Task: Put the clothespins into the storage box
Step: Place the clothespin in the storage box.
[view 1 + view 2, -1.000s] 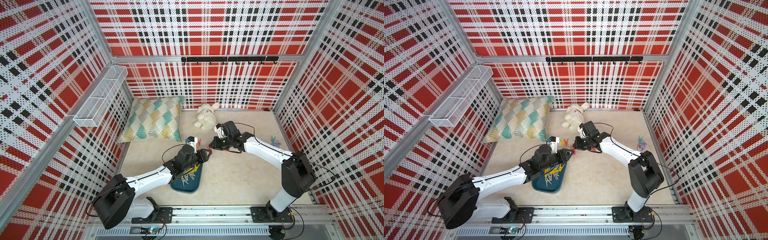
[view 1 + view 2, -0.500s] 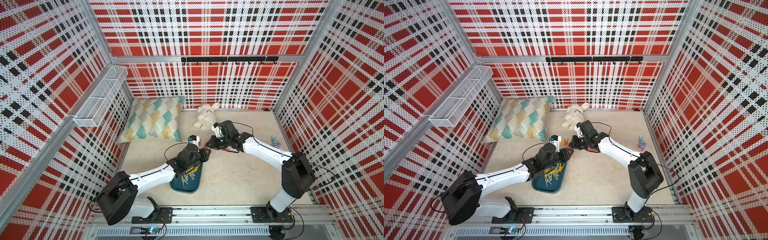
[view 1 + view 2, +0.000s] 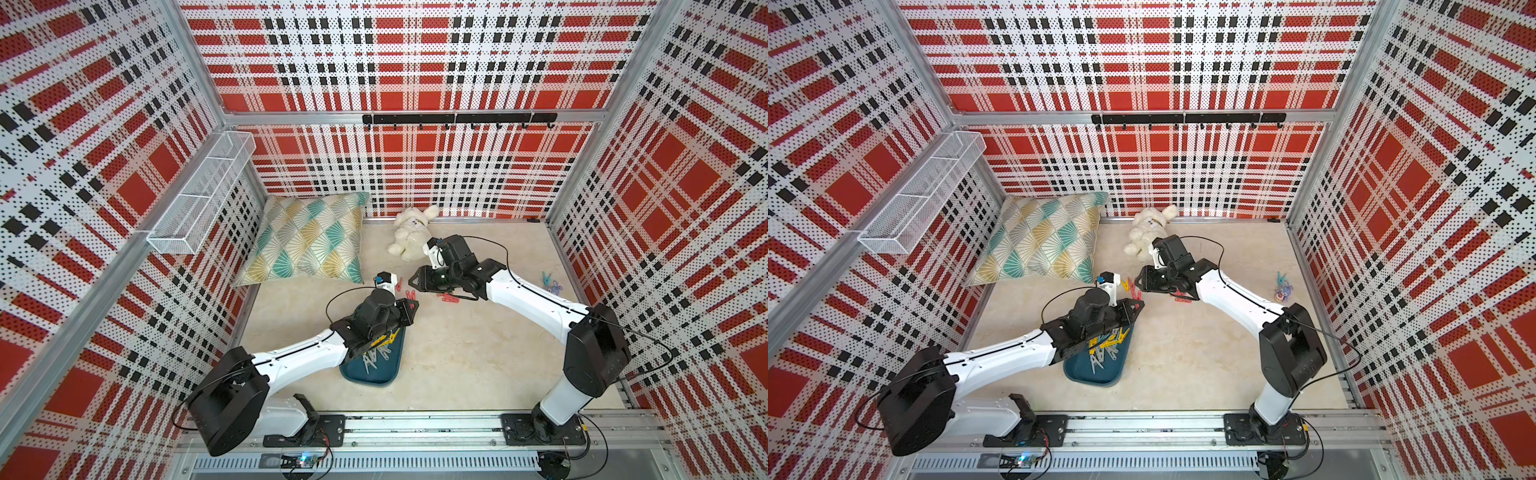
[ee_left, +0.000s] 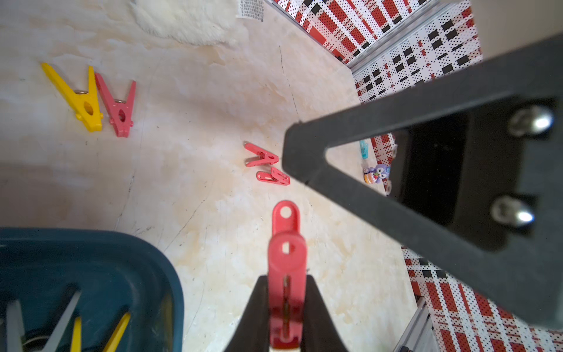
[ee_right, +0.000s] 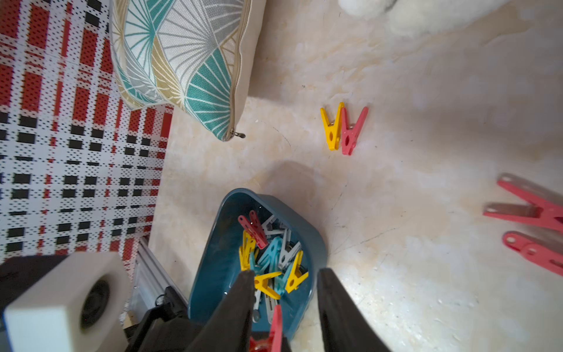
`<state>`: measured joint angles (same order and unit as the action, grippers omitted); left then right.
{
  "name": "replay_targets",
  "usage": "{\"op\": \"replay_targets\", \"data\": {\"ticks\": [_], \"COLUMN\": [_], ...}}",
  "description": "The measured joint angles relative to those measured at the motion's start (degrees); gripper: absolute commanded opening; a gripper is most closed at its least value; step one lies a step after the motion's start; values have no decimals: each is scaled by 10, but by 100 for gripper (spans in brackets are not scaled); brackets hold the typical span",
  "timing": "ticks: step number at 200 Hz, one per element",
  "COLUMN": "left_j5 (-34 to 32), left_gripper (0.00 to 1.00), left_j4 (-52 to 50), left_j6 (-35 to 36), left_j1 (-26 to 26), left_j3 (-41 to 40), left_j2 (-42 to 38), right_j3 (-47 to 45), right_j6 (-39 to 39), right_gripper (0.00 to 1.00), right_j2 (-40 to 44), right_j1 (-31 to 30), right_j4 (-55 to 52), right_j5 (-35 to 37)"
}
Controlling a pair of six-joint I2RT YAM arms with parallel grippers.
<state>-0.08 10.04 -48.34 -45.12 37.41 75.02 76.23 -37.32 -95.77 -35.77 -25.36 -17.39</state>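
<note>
Across beige marbled floor (image 3: 457,353), loose clothespins (image 4: 115,106), red plaid walls (image 3: 415,174)

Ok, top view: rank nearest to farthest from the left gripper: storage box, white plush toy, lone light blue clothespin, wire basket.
1. The storage box, beside the left gripper, under its arm.
2. The white plush toy, toward the back wall.
3. The light blue clothespin, by the right wall.
4. The wire basket, up on the left wall.
</note>
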Motion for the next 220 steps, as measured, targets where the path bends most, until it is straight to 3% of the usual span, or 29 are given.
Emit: {"op": "replay_targets", "data": {"ticks": [62, 138, 148, 164, 174, 220], "left_j5": [-1, -19, -20, -22, -23, -26], "left_gripper": [10, 17, 21, 42, 48, 50], "left_j4": [-34, -122, -132, -147, -156, -162], "left_j6": [-7, -25, -26, -28, -25, -26], "left_j1": [21, 68, 74, 80, 81, 83], "left_j3": [-70, -153, -159, -163, -163, -163], "left_j2": [-50, -146, -151, -156, -157, -157], "right_j3": [9, 50, 63, 89, 106, 146], "right_j6": [78, 155, 160, 169, 175, 218], "right_gripper": [52, 52, 51, 50, 50, 51], "right_j2": [-15, -129, -143, -165, -179, -220], "right_j1": [43, 48, 48, 48, 48, 48], "right_j4": [-59, -111, -113, -118, -122, -145], "right_j5": [92, 203, 210, 221, 227, 252]}}
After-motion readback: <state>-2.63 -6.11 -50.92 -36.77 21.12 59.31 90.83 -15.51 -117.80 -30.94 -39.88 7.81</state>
